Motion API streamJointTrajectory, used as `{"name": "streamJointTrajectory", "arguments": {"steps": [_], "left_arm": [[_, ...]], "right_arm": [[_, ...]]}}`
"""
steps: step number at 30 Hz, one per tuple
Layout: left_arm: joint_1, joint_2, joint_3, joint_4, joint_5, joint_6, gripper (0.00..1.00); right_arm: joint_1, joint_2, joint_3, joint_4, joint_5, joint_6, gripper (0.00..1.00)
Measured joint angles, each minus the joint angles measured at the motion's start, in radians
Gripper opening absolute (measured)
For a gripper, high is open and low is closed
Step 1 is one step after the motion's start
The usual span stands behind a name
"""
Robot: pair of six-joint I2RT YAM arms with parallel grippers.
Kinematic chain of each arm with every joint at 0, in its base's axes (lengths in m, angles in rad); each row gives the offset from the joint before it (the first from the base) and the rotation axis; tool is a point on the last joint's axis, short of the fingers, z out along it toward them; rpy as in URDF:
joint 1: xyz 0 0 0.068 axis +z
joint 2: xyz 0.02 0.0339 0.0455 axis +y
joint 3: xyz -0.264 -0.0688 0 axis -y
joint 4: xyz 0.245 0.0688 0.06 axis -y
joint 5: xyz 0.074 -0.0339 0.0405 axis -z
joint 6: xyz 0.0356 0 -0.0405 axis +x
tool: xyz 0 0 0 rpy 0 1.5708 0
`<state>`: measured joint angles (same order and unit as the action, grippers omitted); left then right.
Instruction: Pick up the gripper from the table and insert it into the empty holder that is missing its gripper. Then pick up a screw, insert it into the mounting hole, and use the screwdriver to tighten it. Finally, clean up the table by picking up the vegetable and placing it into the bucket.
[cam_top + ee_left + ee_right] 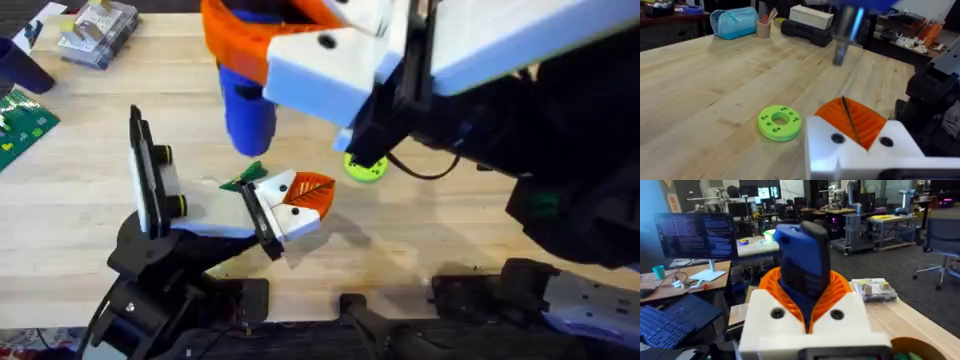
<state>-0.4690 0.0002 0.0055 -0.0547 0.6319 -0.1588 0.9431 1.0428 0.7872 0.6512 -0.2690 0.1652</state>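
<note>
My right gripper [285, 45] is raised high and shut on the blue screwdriver [247, 115], which hangs tip down. Its orange pads wrap the blue body [802, 255]. The screwdriver's metal end [842, 42] hovers over the table beyond my left gripper [316, 192]. That gripper lies low, pointing right, and its white holder block [860, 150] carries the orange ribbed gripper [867, 122]. The pads meet along a dark line with nothing between them. The dark green vegetable [245, 178] lies just behind this gripper. A tan curved rim [920, 347], apparently the bucket's, is in the right wrist view. No screw is in view.
A lime-green disc with holes [365, 166] lies right of my left gripper. An upright black plate with a white block [152, 180] stands on its left. A green circuit board [20, 128] and a clear plastic box [96, 30] sit at the far left.
</note>
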Motion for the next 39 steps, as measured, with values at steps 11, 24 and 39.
{"name": "streamJointTrajectory", "arguments": {"steps": [11, 24, 39], "left_arm": [[0.0, 0.0, 0.0, 0.0, 0.0, 0.001, 0.019], [0.0, 0.0, 0.0, 0.0, 0.0, 0.001, 0.019], [0.0, 0.0, 0.0, 0.0, 0.0, 0.001, 0.019]], "right_arm": [[-0.17, -0.002, 0.001, -0.229, -0.032, -0.168, 0.025], [-0.537, 0.163, 0.003, -0.62, 0.177, -0.834, 0.025], [-0.56, 0.484, 0.003, -0.722, 0.314, -1.35, 0.025]]}}
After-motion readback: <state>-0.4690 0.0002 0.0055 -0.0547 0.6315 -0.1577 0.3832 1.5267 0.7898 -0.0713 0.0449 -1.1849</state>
